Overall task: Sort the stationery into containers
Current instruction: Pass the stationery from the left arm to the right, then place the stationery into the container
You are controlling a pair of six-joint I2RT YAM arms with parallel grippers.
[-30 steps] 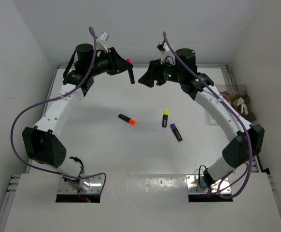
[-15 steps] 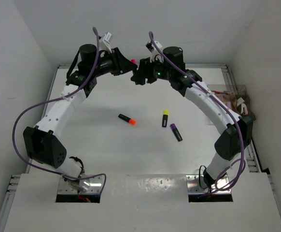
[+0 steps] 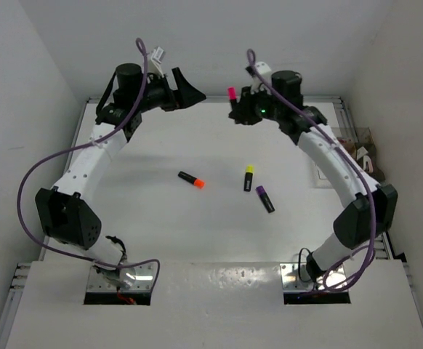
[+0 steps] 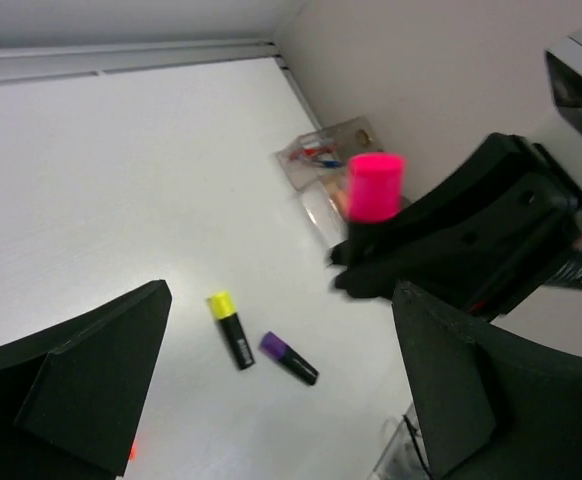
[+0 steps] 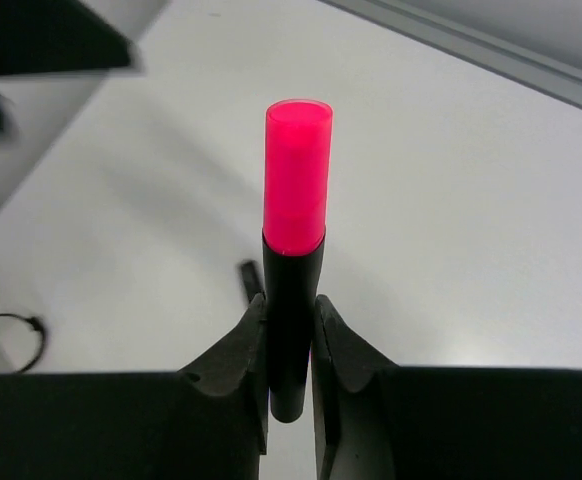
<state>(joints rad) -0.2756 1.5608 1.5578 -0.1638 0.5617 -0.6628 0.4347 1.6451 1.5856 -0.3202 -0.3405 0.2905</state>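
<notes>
Clear tray (image 4: pixel 356 132), upper right, possibly held pens; right gripper (image 5: pixel 289 335) pinched the pink highlighter (image 5: pixel 296 190); left gripper (image 4: pixel 281 295) fingers stood spread.

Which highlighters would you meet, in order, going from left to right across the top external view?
orange-capped highlighter → pink-capped highlighter → yellow-capped highlighter → purple-capped highlighter

Table (image 3: pixel 160 218): white matte top, faint soft shadows.
Back wall (image 3: pixel 197 29): plain white.
Left wall (image 3: pixel 15 109), right wall (image 3: pixel 408 73): plain white, enclosing the table.
Metal rail (image 3: pixel 328 97): along the table's far edge.
Light: even, diffuse.
</notes>
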